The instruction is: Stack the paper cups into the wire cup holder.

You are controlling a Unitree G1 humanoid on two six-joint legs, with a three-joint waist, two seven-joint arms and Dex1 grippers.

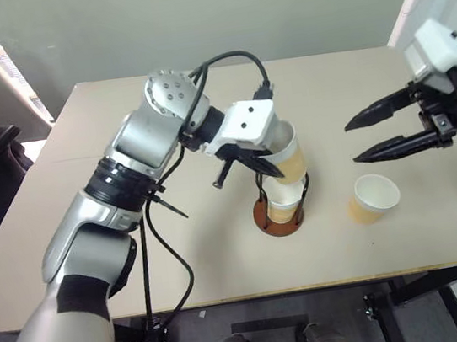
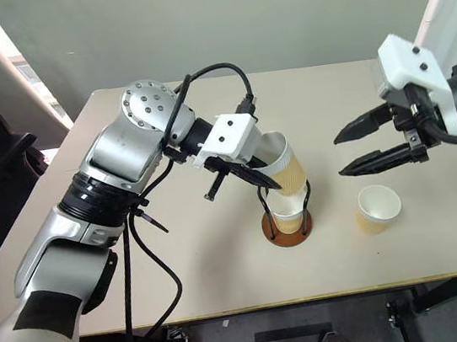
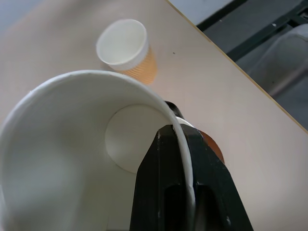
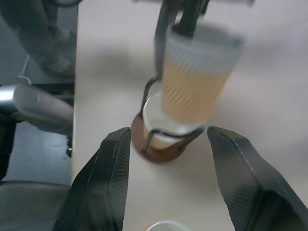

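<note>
Left eye view has the held paper cup tilted just above the wire cup holder, where another paper cup already sits inside the thin black loops on the round reddish-brown base. The left claw is clenched on the held cup's rim, one finger inside and one outside, as the left wrist view shows. I judge these cups light and thin-walled, easy to dent, so the stiffer rolled white rim is the sensible place to pinch; the ribbed tan outside should give some grip, the smooth white inside less. A third paper cup stands upright on the pale matte desk, just beside the holder on the robot's right. The right claw hangs released above that cup, holding nothing.
</note>
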